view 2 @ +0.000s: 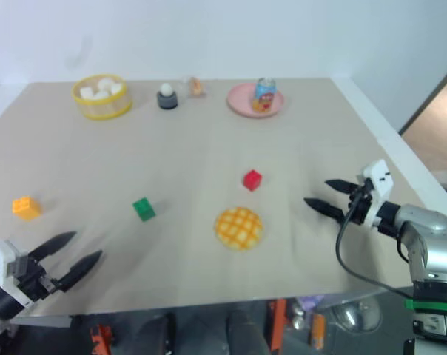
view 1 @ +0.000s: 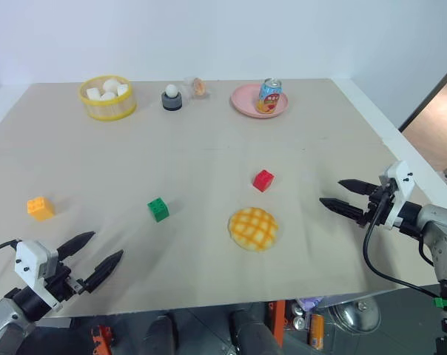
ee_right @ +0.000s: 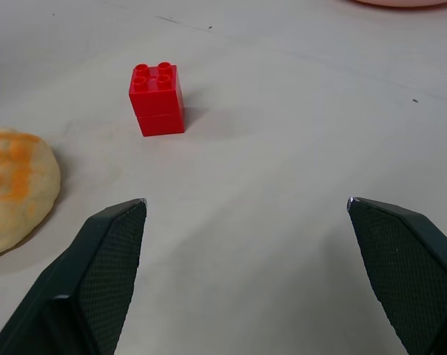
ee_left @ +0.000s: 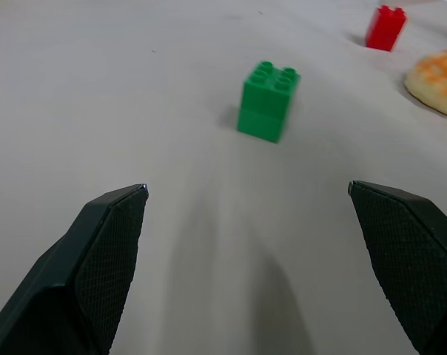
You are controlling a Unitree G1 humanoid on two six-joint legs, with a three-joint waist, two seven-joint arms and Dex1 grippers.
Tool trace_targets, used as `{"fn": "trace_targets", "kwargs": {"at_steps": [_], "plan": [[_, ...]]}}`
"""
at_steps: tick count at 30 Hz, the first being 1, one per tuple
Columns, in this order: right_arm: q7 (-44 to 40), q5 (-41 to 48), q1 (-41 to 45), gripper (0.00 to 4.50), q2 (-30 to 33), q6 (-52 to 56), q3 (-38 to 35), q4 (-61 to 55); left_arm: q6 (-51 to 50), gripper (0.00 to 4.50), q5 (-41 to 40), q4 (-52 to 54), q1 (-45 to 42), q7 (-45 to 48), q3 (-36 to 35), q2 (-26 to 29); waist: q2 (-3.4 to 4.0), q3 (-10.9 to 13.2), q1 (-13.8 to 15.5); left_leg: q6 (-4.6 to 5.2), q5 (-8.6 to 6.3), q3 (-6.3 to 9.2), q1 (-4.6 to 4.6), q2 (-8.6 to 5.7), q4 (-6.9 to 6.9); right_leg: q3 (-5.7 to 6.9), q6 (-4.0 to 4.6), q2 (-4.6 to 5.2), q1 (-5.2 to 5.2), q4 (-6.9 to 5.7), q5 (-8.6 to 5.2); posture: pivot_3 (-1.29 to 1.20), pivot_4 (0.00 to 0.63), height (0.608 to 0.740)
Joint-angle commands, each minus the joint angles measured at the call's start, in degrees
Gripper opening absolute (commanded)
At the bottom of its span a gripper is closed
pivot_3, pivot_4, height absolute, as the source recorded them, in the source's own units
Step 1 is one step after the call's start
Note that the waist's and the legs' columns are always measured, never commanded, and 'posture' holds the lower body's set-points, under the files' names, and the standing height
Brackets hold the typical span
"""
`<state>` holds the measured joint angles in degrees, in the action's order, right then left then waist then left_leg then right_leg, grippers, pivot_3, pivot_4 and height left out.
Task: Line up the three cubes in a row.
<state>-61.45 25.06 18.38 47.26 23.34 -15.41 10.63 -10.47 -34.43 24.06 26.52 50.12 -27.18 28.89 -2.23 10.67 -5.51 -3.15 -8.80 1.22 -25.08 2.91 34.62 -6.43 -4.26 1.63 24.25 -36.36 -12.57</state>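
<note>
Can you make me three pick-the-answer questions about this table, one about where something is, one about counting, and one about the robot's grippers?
1. Where is the can?
A. on the pink plate
B. in the yellow basket
C. beside the bun

2. How many cubes are on the table?
A. two
B. three
C. five

3. How are both grippers?
A. open and empty
B. holding cubes
C. shut

Answers:
A, the can stands on the plate.
B, orange cube, green cube, red cube.
A, left gripper and right gripper have fingers spread apart, holding nothing.
</note>
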Motion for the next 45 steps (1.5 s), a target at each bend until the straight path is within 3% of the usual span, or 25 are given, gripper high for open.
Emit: {"fn": "trace_targets", "kwargs": {"at_steps": [1,8,11,16,26,34,41,45], "plan": [[-2.8,3.07,0.17,4.5,2.06,3.04,0.44,-6.37,0.12,4.49,-2.21,5.02,-1.41,1.69,0.44,2.46,0.0,0.01,0.0,0.0,0.0,0.0,0.0,0.0,0.0,0.0,0.0,0.0,0.0,-0.01,0.0,0.0,0.15,0.74],[-7.82,6.47,-0.38,4.5,4.03,9.74,6.96,-18.66,-6.23,4.49,-6.79,11.47,-13.66,1.14,7.17,8.9,0.03,-0.01,0.76,0.03,0.02,0.0,0.01,0.02,0.09,0.01,0.0,-0.01,-0.02,-0.14,0.0,0.0,0.15,0.74],[-6.99,4.3,0.35,4.5,1.88,7.99,11.43,-20.45,-9.1,4.49,-6.61,11.21,-20.44,1.46,12.26,10.72,0.03,-0.02,0.85,0.03,0.02,-0.02,0.02,0.03,0.16,0.01,-0.01,-0.03,-0.05,-0.17,0.0,0.0,0.15,0.74],[-4.66,-1.16,0.79,4.5,-2.64,1.55,16.79,-17.1,-11.26,4.49,-4.96,8.23,-27.31,2.06,17.59,11.42,0.03,-0.02,0.87,0.03,0.02,0.02,0.01,0.09,0.16,0.02,-0.05,-0.13,-0.03,-0.25,0.01,0.0,0.15,0.74],[-4.59,-8.08,1.28,4.5,-6.04,-5.85,22.51,-11.54,-9.66,4.49,-1.06,4.49,-31.67,4.74,22.78,10.77,0.02,-0.02,0.95,0.03,0.03,0.1,0.04,0.09,0.3,0.02,-0.06,-0.21,0.0,-0.62,-0.08,0.0,0.15,0.74],[-3.74,-11.08,1.02,2.12,-6.15,-8.91,23.3,-7.18,-7.56,4.5,1.45,1.88,-34.8,5.18,25.13,8.8,0.02,-0.03,0.98,0.05,0.05,0.14,0.11,0.09,0.47,0.01,-0.05,-0.21,-0.13,-0.68,-0.04,0.0,0.15,0.74],[-4.67,-7.85,-0.62,2.12,-4.36,-5.14,20.18,-7.25,-4.85,4.5,3.7,-3.16,-39.13,7.15,27.86,6.46,0.02,-0.04,1.23,0.05,0.05,0.19,0.14,0.06,0.87,0.02,-0.08,-0.2,-0.42,-0.68,-0.01,0.0,0.15,0.74],[-7.25,-2.97,-1.85,2.12,-0.23,-0.47,14.48,-6.78,-2.85,4.5,5.38,-6.58,-41.72,9.04,30.09,4.79,0.05,-0.03,2.17,0.07,0.06,0.19,0.08,0.0,0.98,0.01,-0.12,-0.15,-0.54,-0.67,-0.04,0.0,0.15,0.74]]}}
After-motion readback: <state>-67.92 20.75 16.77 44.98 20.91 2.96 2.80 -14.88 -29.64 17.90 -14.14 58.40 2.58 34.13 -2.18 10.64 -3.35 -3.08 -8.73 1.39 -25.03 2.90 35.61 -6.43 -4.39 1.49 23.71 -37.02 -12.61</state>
